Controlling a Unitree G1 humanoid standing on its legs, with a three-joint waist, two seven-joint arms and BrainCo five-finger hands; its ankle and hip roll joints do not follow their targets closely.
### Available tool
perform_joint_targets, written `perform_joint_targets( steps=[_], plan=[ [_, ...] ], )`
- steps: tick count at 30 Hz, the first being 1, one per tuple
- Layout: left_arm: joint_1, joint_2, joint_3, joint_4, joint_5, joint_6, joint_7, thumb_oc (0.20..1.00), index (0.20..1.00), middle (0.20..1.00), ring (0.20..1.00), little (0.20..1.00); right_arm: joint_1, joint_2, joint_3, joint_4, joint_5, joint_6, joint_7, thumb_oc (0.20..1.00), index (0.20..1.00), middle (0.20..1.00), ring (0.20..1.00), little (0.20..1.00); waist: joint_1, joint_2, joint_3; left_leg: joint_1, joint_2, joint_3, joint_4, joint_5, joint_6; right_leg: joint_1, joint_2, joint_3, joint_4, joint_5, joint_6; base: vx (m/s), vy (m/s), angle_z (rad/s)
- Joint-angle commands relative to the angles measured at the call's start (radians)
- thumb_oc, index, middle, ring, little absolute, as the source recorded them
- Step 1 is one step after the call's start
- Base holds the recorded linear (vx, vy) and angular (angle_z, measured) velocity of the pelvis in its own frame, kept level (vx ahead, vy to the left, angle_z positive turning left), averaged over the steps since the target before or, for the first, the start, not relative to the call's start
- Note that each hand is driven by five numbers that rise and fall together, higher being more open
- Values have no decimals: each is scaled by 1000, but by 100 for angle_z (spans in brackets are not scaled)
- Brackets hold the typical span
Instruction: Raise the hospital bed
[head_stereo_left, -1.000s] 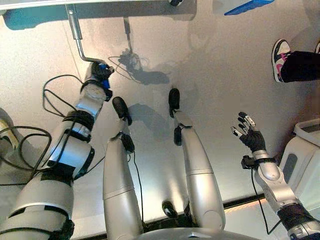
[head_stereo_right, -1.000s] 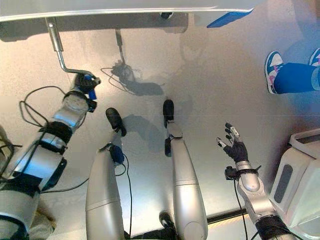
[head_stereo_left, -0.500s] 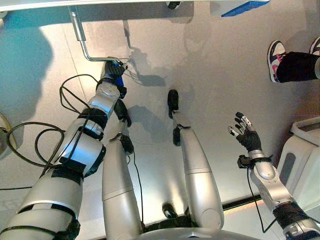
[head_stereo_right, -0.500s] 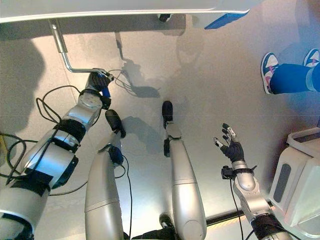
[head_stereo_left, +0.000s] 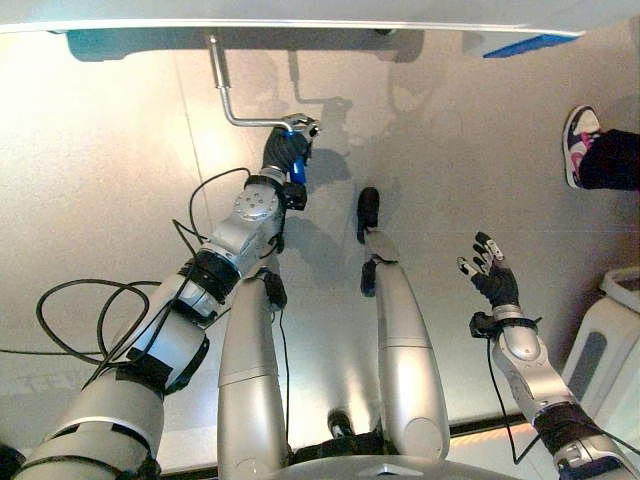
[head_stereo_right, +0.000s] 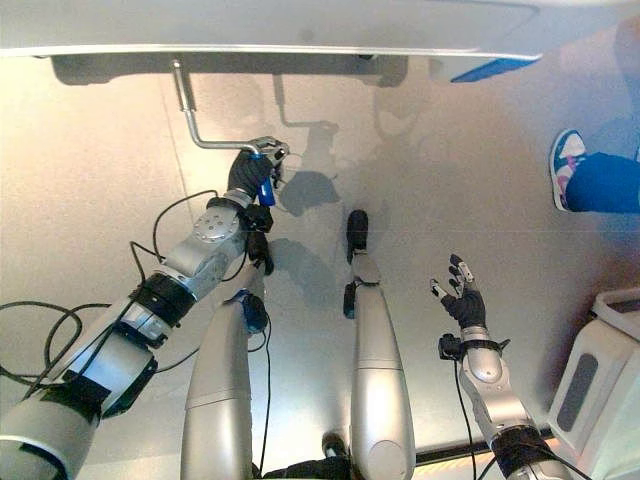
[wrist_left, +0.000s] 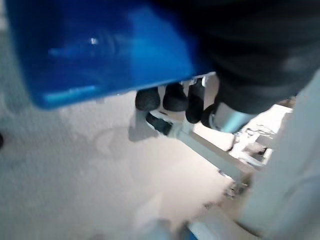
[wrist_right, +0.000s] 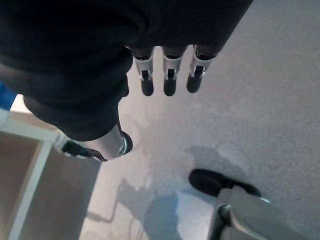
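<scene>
In the left eye view the left hand (head_stereo_left: 287, 152) is curled around the handle end of the bent metal crank (head_stereo_left: 238, 108), which hangs from the hospital bed's frame (head_stereo_left: 300, 18) along the far edge. The right eye view shows the right hand (head_stereo_right: 463, 300) apart, low to the right, fingers loosely spread and holding nothing. In the left wrist view the dark fingertips (wrist_left: 172, 97) wrap the crank's blue handle grip.

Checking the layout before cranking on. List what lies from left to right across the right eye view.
Crank under the bed → left hand curled round the crank's handle → right hand, open over the floor → a person's shoe → white cabinet at the right edge.
</scene>
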Motion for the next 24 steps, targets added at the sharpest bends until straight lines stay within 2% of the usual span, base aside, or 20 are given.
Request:
perform_joint_targets(
  steps=[1, 7, 8, 10, 12, 20, 24],
  plan=[
    [-65, -82, -27, -278, -39, -113, -114, 200, 200, 200, 200, 200, 63, -79, -82, -27, -30, -11, -20, 1000, 1000, 1000, 1000, 1000, 23, 96, -18, 58, 29, -106, 20, -65, -96, 43, -10, -50, -2, 25, 37, 13, -9, 6],
    [45, 82, 58, -473, -125, -132, -141, 200, 200, 200, 200, 200, 90, -64, -106, -22, -51, -7, -16, 1000, 1000, 1000, 1000, 1000, 43, 117, -18, 80, 18, -113, -1, -59, -97, 63, -24, -56, -5, 25, 39, 7, -1, 5],
    [46, 82, 59, -474, -125, -132, -140, 200, 200, 200, 200, 200, 90, -64, -106, -22, -51, -7, -16, 1000, 1000, 1000, 1000, 1000, 43, 117, -18, 80, 18, -113, -1, -59, -97, 63, -24, -56, -5, 25, 39, 0, 0, 0],
    [131, 159, 123, -553, -163, -148, -153, 200, 200, 200, 200, 200, 97, -54, -113, -14, -56, -4, -11, 1000, 1000, 1000, 1000, 1000, 58, 125, -18, 84, 12, -116, -6, -57, -96, 73, -29, -61, -7, 25, 40, 3, 6, 3],
    [196, 195, 172, -596, -177, -156, -156, 200, 200, 200, 200, 200, 102, -49, -113, -9, -63, -1, -9, 1000, 1000, 1000, 1000, 1000, 62, 130, -18, 90, 9, -114, -10, -56, -97, 79, -33, -63, -9, 26, 41, 7, 19, 10],
    [366, 319, 339, -676, -175, -185, -158, 200, 200, 200, 200, 200, 116, -55, -127, 6, -77, 4, 6, 1000, 1000, 1000, 1000, 1000, 85, 147, -18, 115, -4, -120, -19, -56, -97, 110, -49, -67, -16, 24, 43, 2, 27, 6],
    [409, 432, 409, -663, -150, -193, -150, 200, 200, 200, 200, 200, 128, -72, -141, 8, -78, 0, 16, 1000, 1000, 1000, 1000, 1000, 91, 156, -18, 115, -9, -120, -6, -64, -95, 115, -54, -64, -5, 19, 44, 0, 15, 1]
  ],
)
